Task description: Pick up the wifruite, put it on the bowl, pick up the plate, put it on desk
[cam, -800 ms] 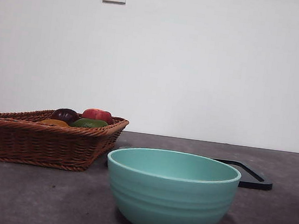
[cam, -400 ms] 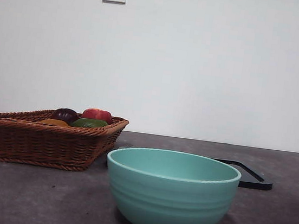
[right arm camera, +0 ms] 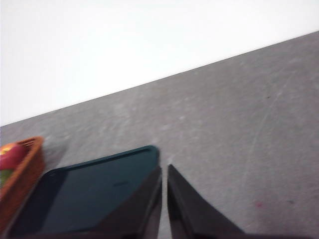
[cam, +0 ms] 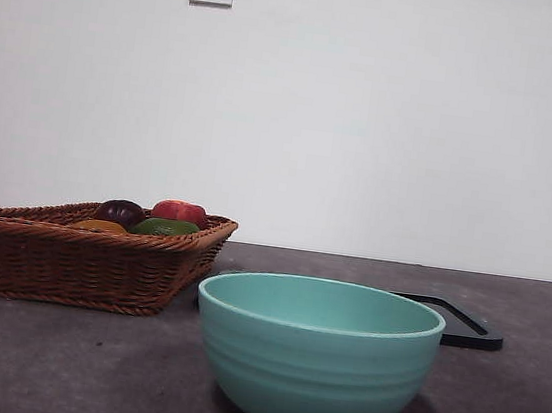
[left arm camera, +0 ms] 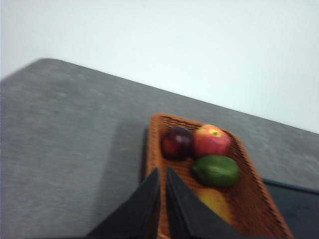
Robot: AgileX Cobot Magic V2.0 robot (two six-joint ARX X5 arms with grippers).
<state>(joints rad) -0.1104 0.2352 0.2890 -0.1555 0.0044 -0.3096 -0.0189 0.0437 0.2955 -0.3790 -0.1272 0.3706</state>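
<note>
**Both arms are moving; the fruit pickup has not begun**

A dark grey desk (cam: 36, 358) fills the lower third of the front view under a pale wall. The mint-green bowl (cam: 315, 357) sits at lower centre, glossy, faintly ridged and seemingly empty, though its floor is hidden. At middle left stands a brown wicker basket (cam: 78, 263). A flat black plate (cam: 467, 331) lies behind the bowl at right.

In the basket, the left wrist view shows a red apple (left arm camera: 212, 140), a green fruit (left arm camera: 217, 170), a dark purple fruit (left arm camera: 176, 143), and, partly hidden by a jaw, the wifruite (left arm camera: 215, 201): a small, dull orange-yellow oval.

The left gripper (left arm camera: 162, 174) is still short of the basket, jaws pressed nearly together and holding nothing. The right gripper (right arm camera: 164, 172) is still short of the plate, likewise closed and empty.

The first step appears to be in hand. Next, the left jaws likely must spread and descend around the wifruite without nudging the green fruit beside it.
</note>
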